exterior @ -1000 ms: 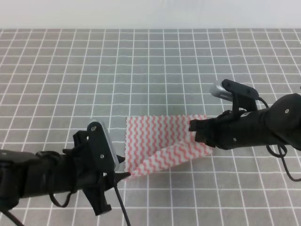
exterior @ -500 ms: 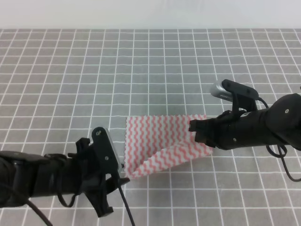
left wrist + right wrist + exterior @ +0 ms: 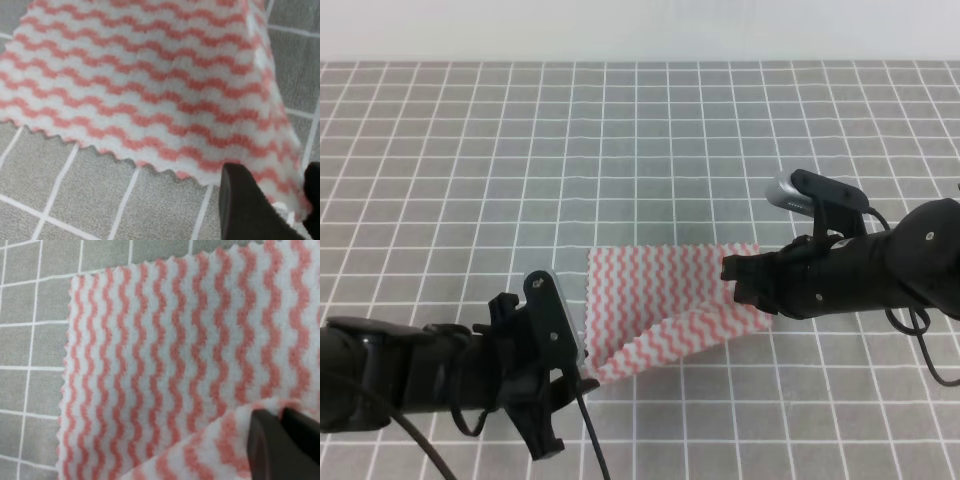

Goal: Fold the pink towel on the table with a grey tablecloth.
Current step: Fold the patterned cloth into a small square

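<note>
The pink towel [image 3: 665,295] lies on the table with a grey tablecloth [image 3: 620,150], its near edge lifted into a loose fold. My left gripper [image 3: 584,373] is open around the towel's near-left corner. In the left wrist view, that corner of the towel [image 3: 150,90] sits between the dark fingers [image 3: 242,207] of the left gripper [image 3: 280,202]. My right gripper [image 3: 732,276] is shut on the towel's right edge. In the right wrist view, the right gripper [image 3: 283,434] pinches a raised fold above the flat layer of the towel [image 3: 165,355].
Grey gridded cloth [image 3: 60,190] stretches all round the towel, with a pale wall [image 3: 640,30] along the far edge. Black cables trail from both arms near the front.
My left arm has sunk lower and shifted slightly right, its gripper open around the towel's near-left corner. The right arm and its held edge have not moved.
</note>
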Controlling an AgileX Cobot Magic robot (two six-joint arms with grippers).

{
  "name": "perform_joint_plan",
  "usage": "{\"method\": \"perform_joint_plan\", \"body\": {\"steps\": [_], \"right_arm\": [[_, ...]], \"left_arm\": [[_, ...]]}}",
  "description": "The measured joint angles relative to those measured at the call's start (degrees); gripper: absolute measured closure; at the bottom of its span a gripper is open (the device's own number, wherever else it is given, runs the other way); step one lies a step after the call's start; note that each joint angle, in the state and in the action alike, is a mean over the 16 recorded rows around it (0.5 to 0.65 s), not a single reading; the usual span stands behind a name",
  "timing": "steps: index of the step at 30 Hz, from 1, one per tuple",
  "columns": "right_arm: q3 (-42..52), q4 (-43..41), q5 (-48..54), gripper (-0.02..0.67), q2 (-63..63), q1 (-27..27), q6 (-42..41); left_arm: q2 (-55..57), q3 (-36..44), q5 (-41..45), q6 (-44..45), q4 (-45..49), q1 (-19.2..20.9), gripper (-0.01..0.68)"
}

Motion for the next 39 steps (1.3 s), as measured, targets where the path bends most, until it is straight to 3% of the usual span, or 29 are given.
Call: {"method": "perform_joint_plan", "body": {"steps": [11,27,39], "right_arm": [[0.01,0.01,0.13,0.662,-0.18,-0.01,-0.09],[0.00,0.00,0.29,0.662,-0.06,0.00,-0.09],[0.01,0.00,-0.52,0.662,-0.06,0.00,-0.08]], "left_arm": [[1.78,-0.47,0.79,0.15,-0.17,0.00,0.445],[1.85,-0.61,2.63,-1.46,-1.19,-0.01,0.648],[1.86,-2.22,-0.18,-8.11,-4.78,0.00,0.674]]}}
